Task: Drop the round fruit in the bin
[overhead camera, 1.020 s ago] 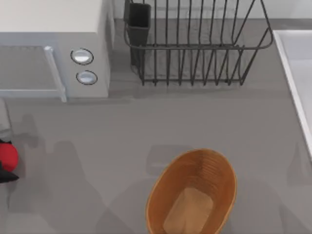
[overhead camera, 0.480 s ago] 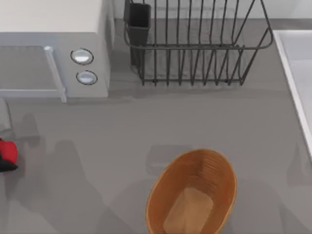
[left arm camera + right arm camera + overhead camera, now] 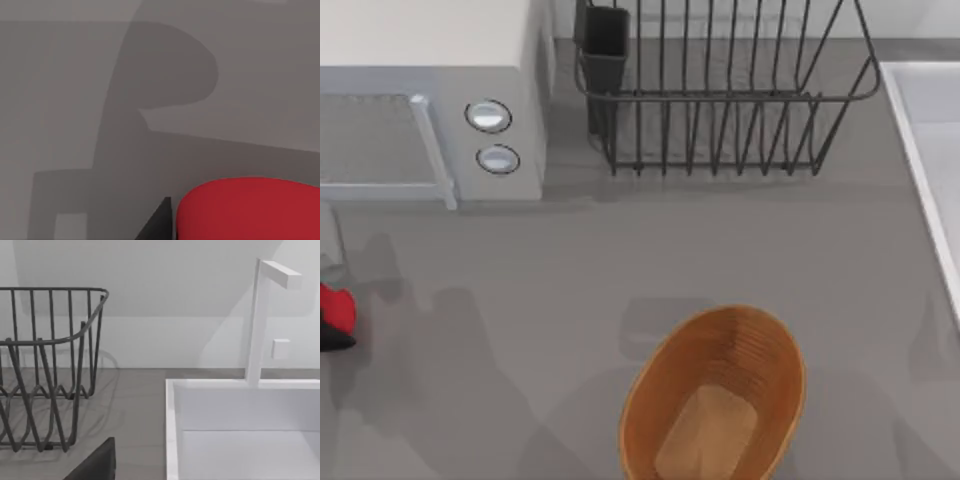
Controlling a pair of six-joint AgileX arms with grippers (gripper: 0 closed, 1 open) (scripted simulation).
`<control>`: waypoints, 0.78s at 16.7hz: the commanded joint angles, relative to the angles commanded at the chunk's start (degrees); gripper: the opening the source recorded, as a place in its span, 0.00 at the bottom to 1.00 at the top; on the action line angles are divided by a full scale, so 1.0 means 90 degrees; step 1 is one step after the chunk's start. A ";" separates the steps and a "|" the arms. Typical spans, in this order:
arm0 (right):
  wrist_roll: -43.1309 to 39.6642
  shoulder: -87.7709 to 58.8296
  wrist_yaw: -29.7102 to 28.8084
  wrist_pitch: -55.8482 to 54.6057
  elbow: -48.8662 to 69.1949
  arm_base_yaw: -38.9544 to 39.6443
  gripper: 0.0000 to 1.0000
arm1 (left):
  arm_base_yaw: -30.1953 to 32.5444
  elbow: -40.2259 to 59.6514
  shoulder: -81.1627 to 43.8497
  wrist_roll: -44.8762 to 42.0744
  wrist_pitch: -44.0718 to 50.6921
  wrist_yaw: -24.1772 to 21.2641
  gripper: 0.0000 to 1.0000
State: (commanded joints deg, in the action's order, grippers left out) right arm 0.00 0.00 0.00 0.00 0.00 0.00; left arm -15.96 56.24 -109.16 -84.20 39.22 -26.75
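Note:
The round fruit (image 3: 334,306), small and bright red, sits at the far left edge of the top view, held above the grey table. My left gripper (image 3: 328,326) is shut on it, with a black fingertip (image 3: 334,341) showing just below it. In the left wrist view the fruit (image 3: 250,210) fills the lower corner beside one black fingertip (image 3: 159,223). The bin (image 3: 760,335), an oval brown basket, stands empty at the front centre, well to the right of the fruit. A dark part of my right gripper (image 3: 95,464) shows in the right wrist view, near the rack and sink.
A white microwave (image 3: 430,100) stands at the back left and a black wire dish rack (image 3: 720,90) at the back centre. A white sink (image 3: 930,150) with a faucet (image 3: 257,320) runs along the right side. Open grey table lies between fruit and basket.
The fruit and the left gripper have shifted a little toward the back and left edge of the top view. The basket has not moved.

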 joint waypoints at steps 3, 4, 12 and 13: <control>0.0000 0.0000 0.0000 0.0000 0.0000 0.0000 1.00 | 0.0000 0.0000 0.0000 0.0000 0.0000 0.0000 0.00; 0.0000 0.0000 0.0000 0.0000 0.0000 0.0000 1.00 | 0.0000 0.0000 0.0000 0.0000 0.0000 0.0000 0.00; 0.0000 0.0000 0.0000 0.0000 0.0000 0.0000 1.00 | -0.0082 0.1054 0.0498 -0.0020 0.1452 0.0004 0.00; 0.0000 0.0000 0.0000 0.0000 0.0000 0.0000 1.00 | -0.0066 0.1297 0.0624 -0.0027 0.1910 0.0004 0.00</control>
State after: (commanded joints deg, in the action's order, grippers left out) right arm 0.00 0.00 0.00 0.00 0.00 0.00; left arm -16.55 67.91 -103.54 -84.44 56.41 -26.71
